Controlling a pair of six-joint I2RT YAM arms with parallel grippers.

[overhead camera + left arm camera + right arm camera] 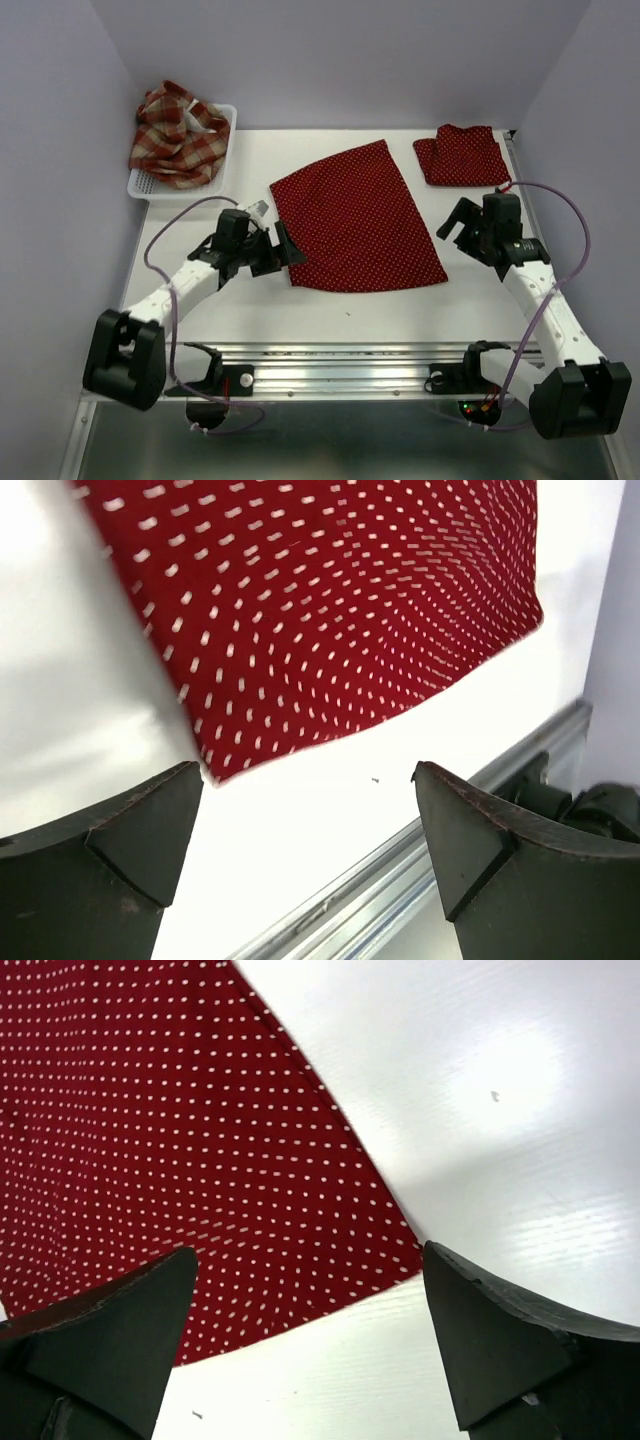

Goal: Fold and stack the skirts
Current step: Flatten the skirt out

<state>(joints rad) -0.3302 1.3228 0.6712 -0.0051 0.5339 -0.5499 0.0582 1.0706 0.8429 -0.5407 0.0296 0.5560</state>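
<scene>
Dotted skirt [357,220] flat, folded skirt [460,155], plaid skirt [178,135] bunched

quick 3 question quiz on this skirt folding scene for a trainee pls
1. True or false: the plaid skirt lies bunched in the white basket.
2. Where is the folded polka-dot skirt? A) far right B) near left C) in the basket
3. Fill in: the left end effector and right end effector are both ____, holding nothing.
Key: 1 true; 2 A; 3 open.
</scene>
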